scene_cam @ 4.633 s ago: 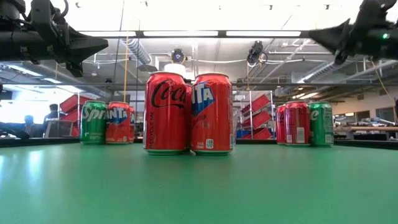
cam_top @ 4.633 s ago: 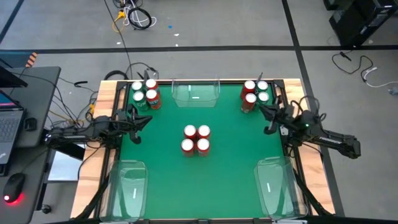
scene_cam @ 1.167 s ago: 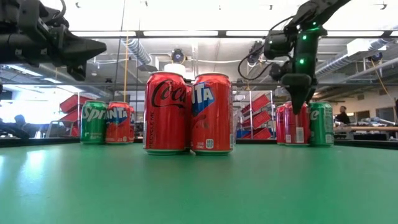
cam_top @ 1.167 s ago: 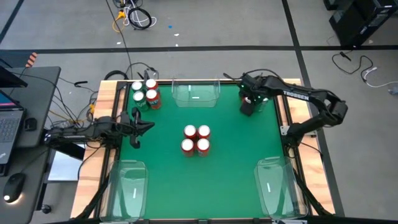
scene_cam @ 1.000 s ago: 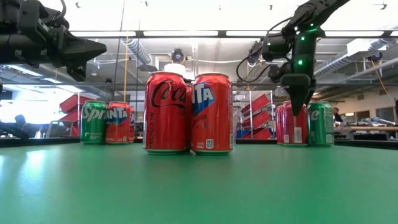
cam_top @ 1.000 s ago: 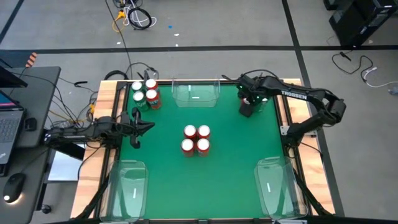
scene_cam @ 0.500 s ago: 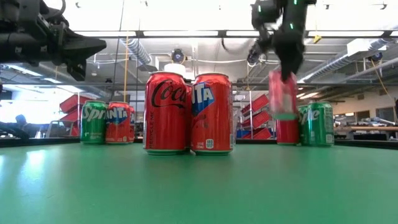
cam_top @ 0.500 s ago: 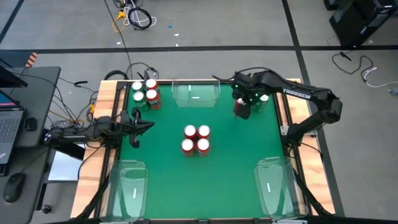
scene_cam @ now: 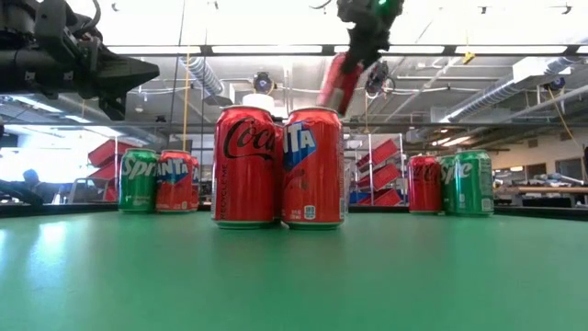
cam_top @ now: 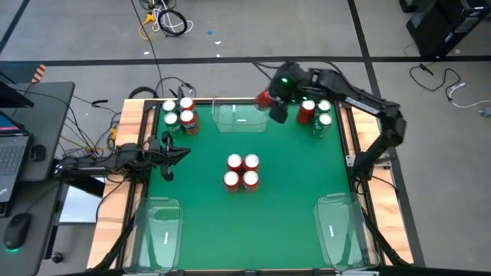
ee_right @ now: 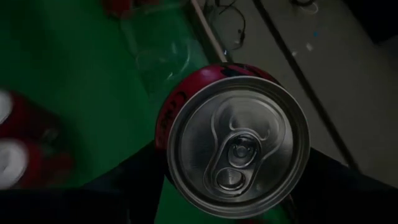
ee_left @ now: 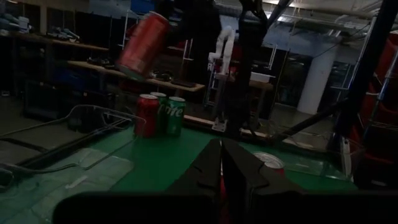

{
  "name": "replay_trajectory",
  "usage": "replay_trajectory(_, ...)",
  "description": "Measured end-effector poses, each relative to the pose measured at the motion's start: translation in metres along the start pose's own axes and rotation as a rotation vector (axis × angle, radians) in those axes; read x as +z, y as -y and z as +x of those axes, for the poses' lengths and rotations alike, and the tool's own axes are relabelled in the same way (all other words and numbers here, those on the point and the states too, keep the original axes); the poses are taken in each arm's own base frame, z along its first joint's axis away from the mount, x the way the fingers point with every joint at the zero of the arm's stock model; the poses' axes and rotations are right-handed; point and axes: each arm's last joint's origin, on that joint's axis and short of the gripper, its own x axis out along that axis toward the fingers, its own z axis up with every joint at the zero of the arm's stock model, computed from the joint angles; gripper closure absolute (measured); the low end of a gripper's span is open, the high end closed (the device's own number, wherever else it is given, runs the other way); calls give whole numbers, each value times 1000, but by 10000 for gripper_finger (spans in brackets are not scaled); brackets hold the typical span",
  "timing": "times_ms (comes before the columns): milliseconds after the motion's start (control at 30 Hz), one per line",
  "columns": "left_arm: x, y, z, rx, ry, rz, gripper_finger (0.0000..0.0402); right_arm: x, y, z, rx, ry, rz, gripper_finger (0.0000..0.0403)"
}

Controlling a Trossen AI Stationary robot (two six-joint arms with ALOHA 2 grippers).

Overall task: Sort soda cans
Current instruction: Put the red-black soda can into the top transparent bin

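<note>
Red can (cam_top: 265,100) clamped across its body in the right gripper (cam_top: 275,107), tilted above the far tray's (cam_top: 241,115) right edge; likely rigid, smooth, slippery, best squeezed mid-body; left gripper (cam_top: 167,150) closed, empty, well left of that tray.

Four cans (cam_top: 241,171) cluster at frame centre in the high view; four (cam_top: 178,115) upper left, three (cam_top: 316,115) upper right. The right hand (cam_top: 270,105) holds one can (cam_top: 263,99) above the top-centre tray (cam_top: 241,115).
</note>
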Motion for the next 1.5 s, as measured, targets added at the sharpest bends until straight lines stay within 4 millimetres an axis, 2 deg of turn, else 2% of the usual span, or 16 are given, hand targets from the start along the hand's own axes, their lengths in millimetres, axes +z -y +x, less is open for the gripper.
replay_trajectory(200,0,0,0,0,-2,2,382,26,6,40,-1,-43,-60,128)
replay_trajectory(367,0,0,0,0,-2,3,382,33,21,71,-5,-114,-60,128)
replay_trajectory(500,-1,0,0,2,-15,32,382,28,37,102,12,-174,-41,128)
replay_trajectory(733,-5,-1,1,8,-50,64,382,8,63,155,42,-306,22,128)
replay_trajectory(933,-8,-1,3,14,-87,71,382,-4,72,185,53,-367,52,128)
replay_trajectory(1067,-10,-1,5,19,-109,75,382,-8,72,199,58,-391,71,128)
replay_trajectory(1500,-13,-1,6,24,-134,79,382,-12,70,210,46,-391,96,121)
